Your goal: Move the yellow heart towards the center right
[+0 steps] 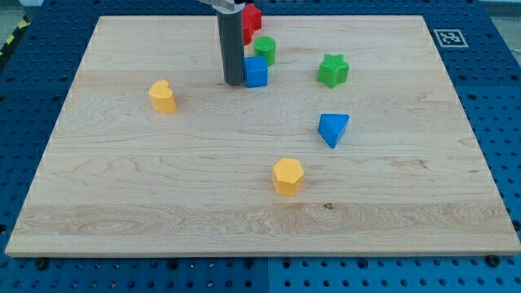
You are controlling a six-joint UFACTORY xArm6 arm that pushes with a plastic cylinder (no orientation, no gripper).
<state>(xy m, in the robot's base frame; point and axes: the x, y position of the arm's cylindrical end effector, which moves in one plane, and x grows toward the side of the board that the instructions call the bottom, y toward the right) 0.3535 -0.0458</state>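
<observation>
The yellow heart (163,96) lies on the wooden board (122,212) at the view's left, above the middle height. My tip (234,82) stands to the right of the heart, well apart from it, and touches or nearly touches the left side of a blue cube (256,72). The rod rises straight to the view's top edge.
A green cylinder (265,49) and a red block (251,19), partly hidden by the rod, lie near the top middle. A green star (333,70) lies right of them. A blue triangle (333,129) and a yellow hexagon (287,176) lie lower down.
</observation>
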